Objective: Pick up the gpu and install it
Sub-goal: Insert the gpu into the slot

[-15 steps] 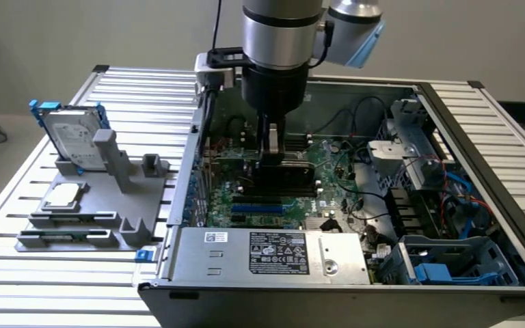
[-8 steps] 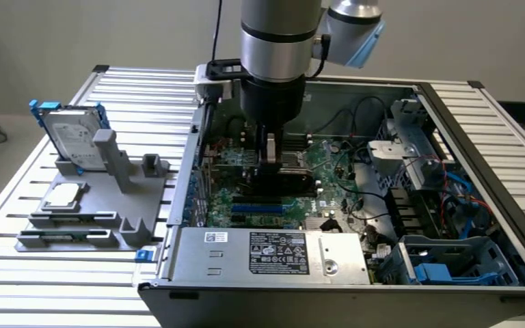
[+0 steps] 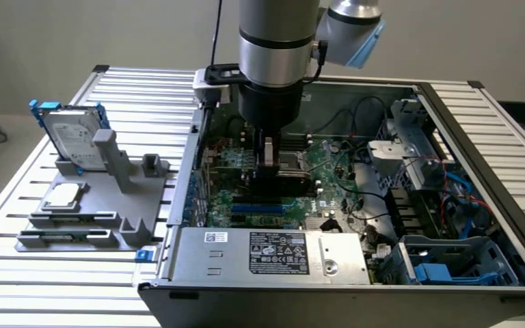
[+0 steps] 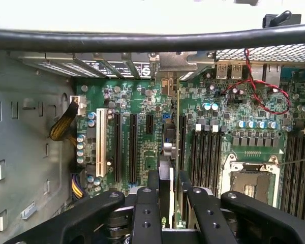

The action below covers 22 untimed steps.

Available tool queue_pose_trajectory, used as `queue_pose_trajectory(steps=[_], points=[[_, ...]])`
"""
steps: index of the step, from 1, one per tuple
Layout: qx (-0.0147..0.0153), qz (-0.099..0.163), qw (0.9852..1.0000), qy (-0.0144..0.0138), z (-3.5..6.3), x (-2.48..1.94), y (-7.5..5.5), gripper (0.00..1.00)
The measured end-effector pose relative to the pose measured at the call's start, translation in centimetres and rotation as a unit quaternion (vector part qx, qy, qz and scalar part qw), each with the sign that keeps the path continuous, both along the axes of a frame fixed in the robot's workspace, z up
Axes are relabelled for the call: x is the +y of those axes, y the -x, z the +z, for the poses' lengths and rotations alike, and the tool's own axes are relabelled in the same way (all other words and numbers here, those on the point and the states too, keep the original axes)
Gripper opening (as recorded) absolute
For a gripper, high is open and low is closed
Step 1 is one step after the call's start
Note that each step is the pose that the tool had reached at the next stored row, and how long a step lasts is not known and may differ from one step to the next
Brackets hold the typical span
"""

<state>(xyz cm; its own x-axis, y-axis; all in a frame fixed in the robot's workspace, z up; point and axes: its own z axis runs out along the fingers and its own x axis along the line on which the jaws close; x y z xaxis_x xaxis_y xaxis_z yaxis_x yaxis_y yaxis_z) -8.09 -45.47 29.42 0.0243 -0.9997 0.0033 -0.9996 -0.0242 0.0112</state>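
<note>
step in hand: insertion. the gpu is held on edge between the clamped fingers of the gripper, low inside the open case at the centre of the exterior frame, over the motherboard — whether it is in its slot cannot be told. seating is judged to call for the card edge to be kept in line with the slot and pressed straight down. the case is set on a slatted metal table. at the exterior view's left, a grey fixture carries a hard drive and a processor chip. a plain wall is seen behind.
</note>
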Motion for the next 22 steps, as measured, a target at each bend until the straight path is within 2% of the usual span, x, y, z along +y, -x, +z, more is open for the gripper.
queue_pose_trajectory(steps=[7, 22], points=[[0.0001, 0.000, 1.0000, 0.0001, -0.71, -0.39, 0.0, 0.26], [0.0010, 0.000, 1.0000, 0.0002, -1.58, -0.46, 0.1, 0.26]])
